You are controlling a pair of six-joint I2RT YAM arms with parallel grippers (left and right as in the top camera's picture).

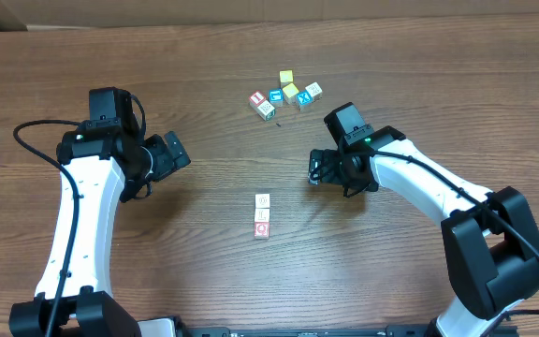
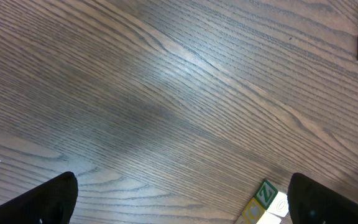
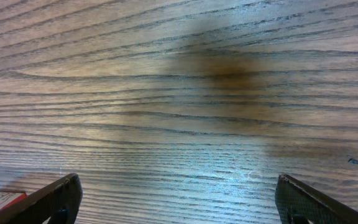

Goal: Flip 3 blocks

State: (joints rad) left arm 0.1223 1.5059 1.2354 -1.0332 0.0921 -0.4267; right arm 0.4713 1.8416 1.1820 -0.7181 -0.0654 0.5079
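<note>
Now I am holding my left gripper (image 1: 177, 152) and right gripper (image 1: 314, 169) wide open and empty, flanking the blocks (image 1: 262, 215) lined up mid-table (image 1: 204, 56), nearer its front edge, and I am judging that pinching one squarely by its sides is wisest.

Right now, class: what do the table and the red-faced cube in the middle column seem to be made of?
Table: wood or a wood-look laminate; it is brown with long dark grain lines and a soft sheen under the light. Red-faced cube: probably printed wood with a matte red top, but it is too small to show grain, so that is a guess.
</note>
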